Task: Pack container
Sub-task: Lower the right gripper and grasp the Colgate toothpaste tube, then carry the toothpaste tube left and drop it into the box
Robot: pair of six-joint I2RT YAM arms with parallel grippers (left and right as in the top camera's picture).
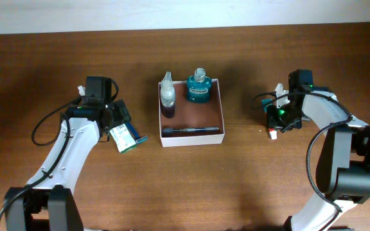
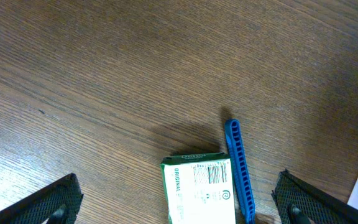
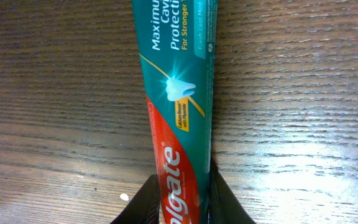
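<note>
The container point(image 1: 191, 140) sits mid-worktop point(image 1: 236, 192) between the arms, holding a teal mouthwash bottle point(image 1: 198, 88), a clear bottle point(image 1: 167, 96) and a dark toothbrush point(image 1: 190, 130). The left gripper point(image 2: 178, 202) is spread wide astride a green-and-white carton point(image 2: 197, 186), whose lower part is cut off. A blue ridged strip point(image 2: 236, 162) touching it is hard to identify. The right gripper point(image 3: 182, 208) pinches a toothpaste tube point(image 3: 176, 93), both ends out of frame.

container point(image 1: 192, 136) | square, shallow, white walls, reddish-brown inside | upright, open | table centre
</note>
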